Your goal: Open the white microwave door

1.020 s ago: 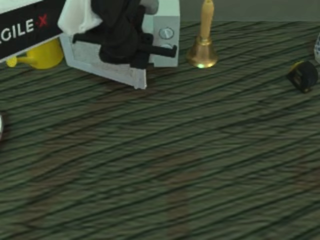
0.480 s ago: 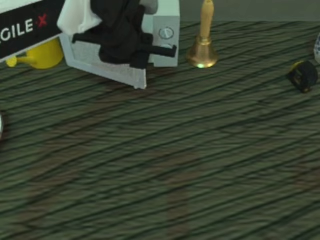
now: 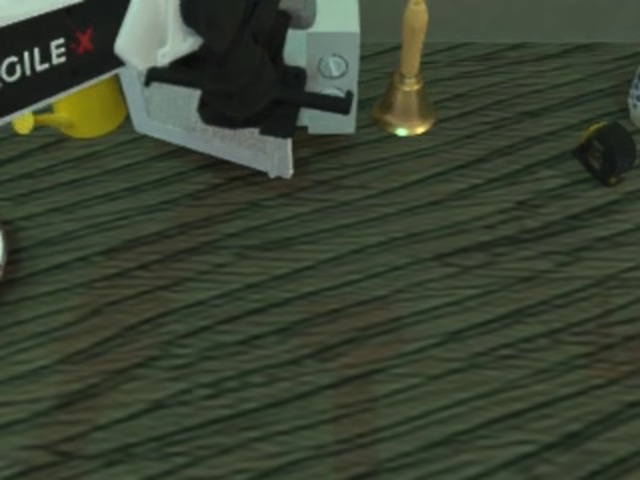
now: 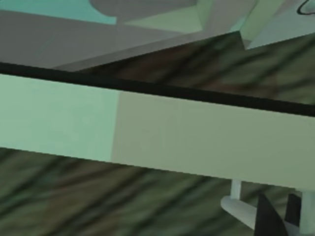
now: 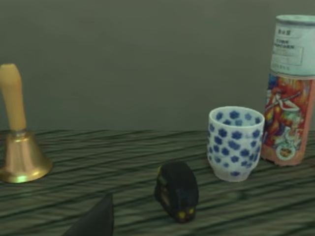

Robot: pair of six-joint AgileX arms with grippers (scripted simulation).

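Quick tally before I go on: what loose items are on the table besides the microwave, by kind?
Brass bell: 1
Yellow watering can: 1
Black tape measure: 1
Blue-and-white cup: 1
Printed can: 1
Total: 5

The left hand is at the white microwave door, which stands swung out.

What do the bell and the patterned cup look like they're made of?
The bell looks like polished brass with a pale wooden handle: golden sheen, matte tan grip. The cup looks like glazed ceramic: glossy white with blue flower prints. Both are renderings, so this rests on look alone.
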